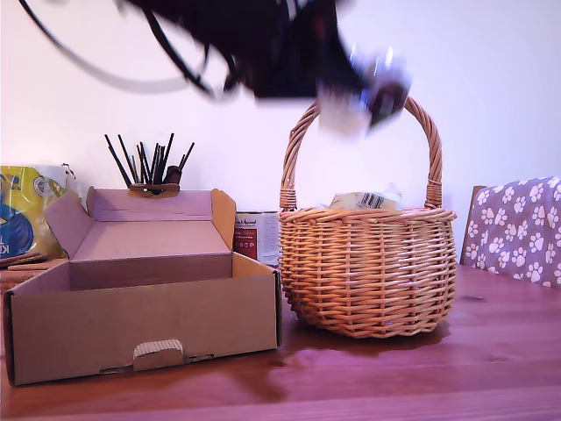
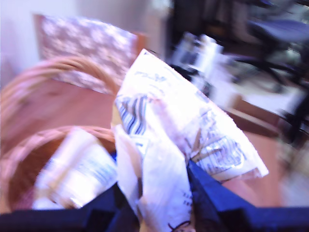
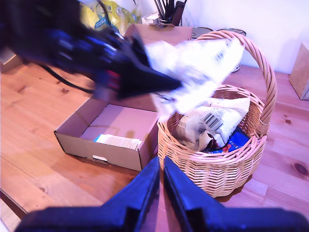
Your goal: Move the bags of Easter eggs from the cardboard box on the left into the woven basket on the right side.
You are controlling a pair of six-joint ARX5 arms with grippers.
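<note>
My first gripper (image 3: 159, 84) pinches a whitish-silver bag (image 3: 195, 67) and holds it in the air just above the woven basket (image 1: 368, 272), blurred near the top centre of the exterior view, beside the handle arch. My second gripper (image 3: 161, 169) holds nothing, its fingers pressed almost together, low in the middle of its own view over the table (image 3: 38, 159) in front of the basket. Inside the basket lie another whitish bag (image 3: 215, 121) and a blue bag (image 3: 234, 141); the cardboard box (image 1: 145, 324), at the exterior view's left, holds a flat pack (image 3: 118, 141).
</note>
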